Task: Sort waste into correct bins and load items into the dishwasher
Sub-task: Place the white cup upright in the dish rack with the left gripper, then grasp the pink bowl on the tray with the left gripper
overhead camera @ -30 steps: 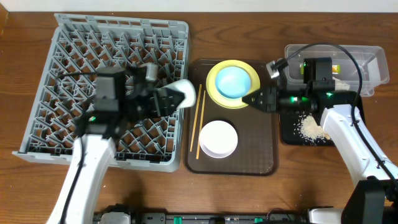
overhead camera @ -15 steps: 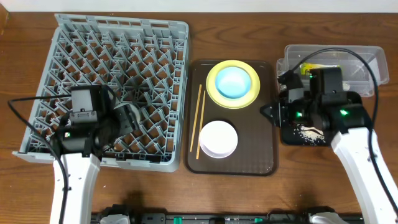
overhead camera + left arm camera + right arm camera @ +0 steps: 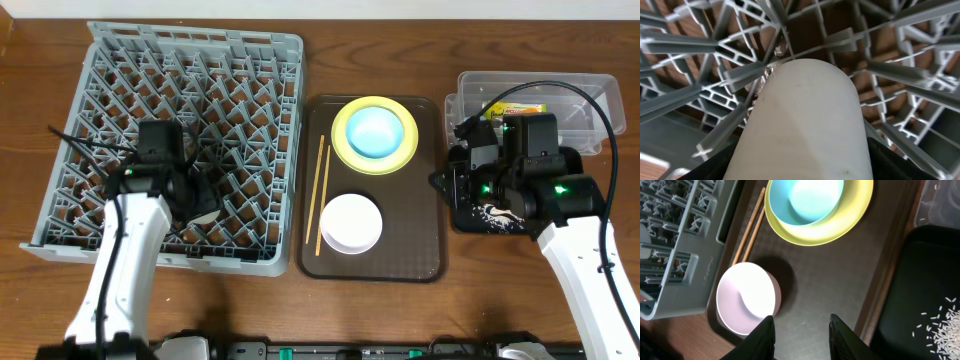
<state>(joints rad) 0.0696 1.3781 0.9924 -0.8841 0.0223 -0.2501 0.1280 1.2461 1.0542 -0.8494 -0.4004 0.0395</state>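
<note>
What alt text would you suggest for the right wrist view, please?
A light blue bowl sits in a yellow plate on a brown tray, near a pink bowl and two chopsticks. Rice lies in a black tray; the gripper's fingers are open.

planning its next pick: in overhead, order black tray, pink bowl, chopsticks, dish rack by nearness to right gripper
1. black tray, beside the right gripper
2. pink bowl, to its left
3. chopsticks, farther left
4. dish rack, far left
</note>
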